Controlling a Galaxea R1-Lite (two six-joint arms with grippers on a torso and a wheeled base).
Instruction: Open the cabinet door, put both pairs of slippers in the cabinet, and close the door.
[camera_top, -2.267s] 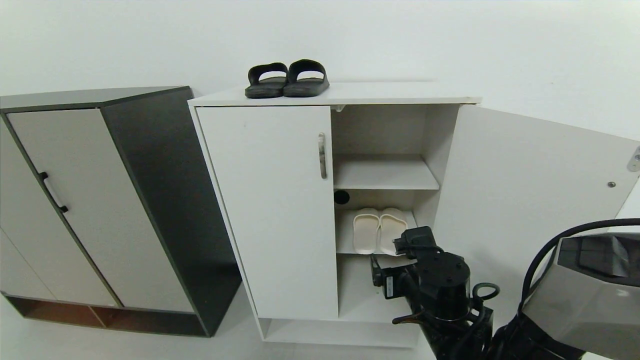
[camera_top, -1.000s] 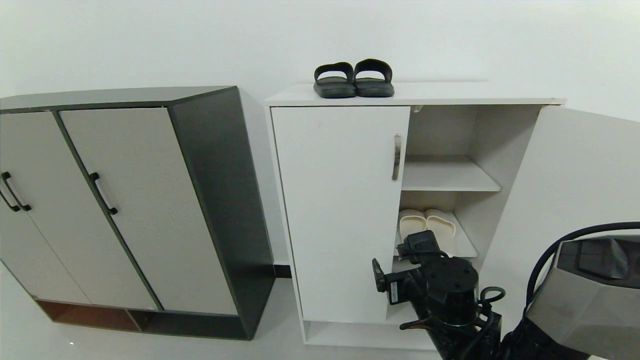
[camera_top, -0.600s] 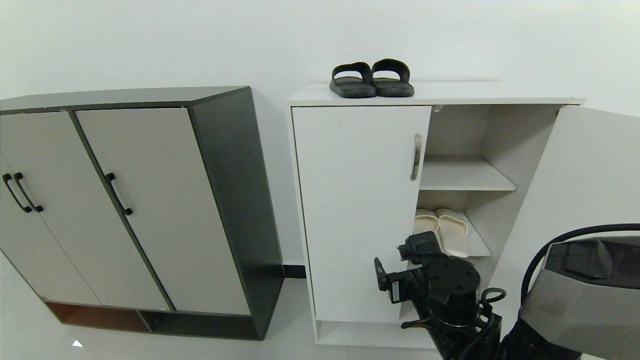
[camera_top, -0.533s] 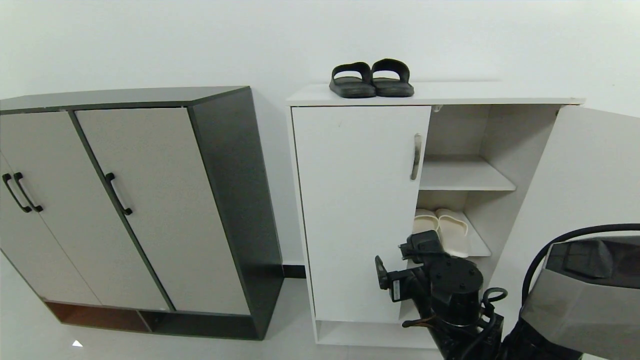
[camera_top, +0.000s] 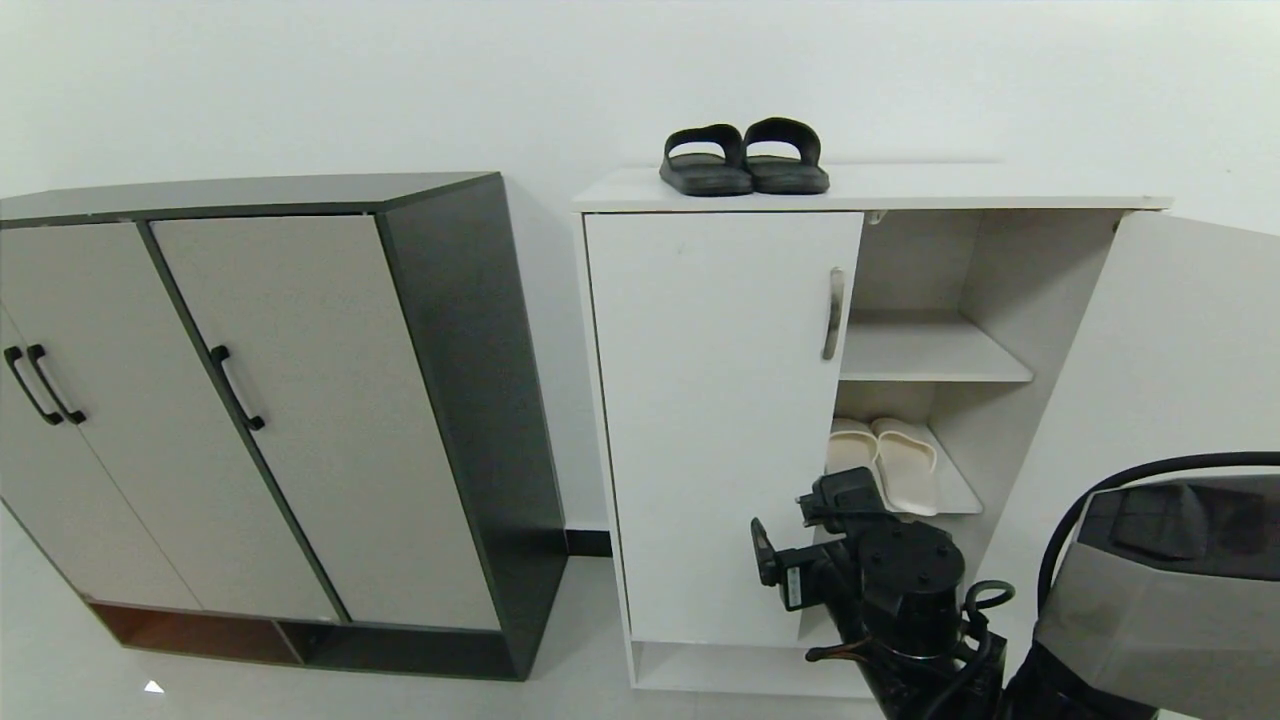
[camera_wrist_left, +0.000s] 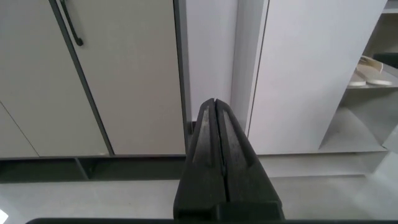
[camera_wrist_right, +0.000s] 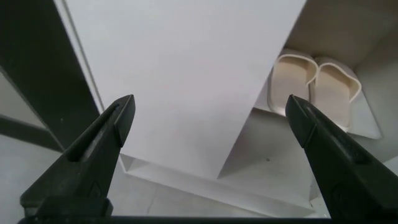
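Observation:
A pair of black slippers (camera_top: 743, 158) stands on top of the white cabinet (camera_top: 950, 186). Its right door (camera_top: 1150, 380) is swung wide open; the left door (camera_top: 720, 400) is closed. A pair of cream slippers (camera_top: 890, 463) (camera_wrist_right: 314, 84) (camera_wrist_left: 373, 71) lies side by side on the lower shelf. My right gripper (camera_wrist_right: 210, 102) is open and empty, low in front of the closed door's edge, short of the cream slippers. My left gripper (camera_wrist_left: 214, 104) is shut on nothing, facing the gap between the two cabinets.
A dark cabinet (camera_top: 300, 400) with grey doors and black handles stands close to the left of the white one. The upper shelf (camera_top: 930, 350) is bare. A metal handle (camera_top: 831, 313) sits on the closed door. Pale floor (camera_top: 590, 690) lies in front.
The whole head view has shifted, so the cabinets stand further right in the picture: the camera moved. Slippers and doors have kept their places. In the last half second nothing moved visibly.

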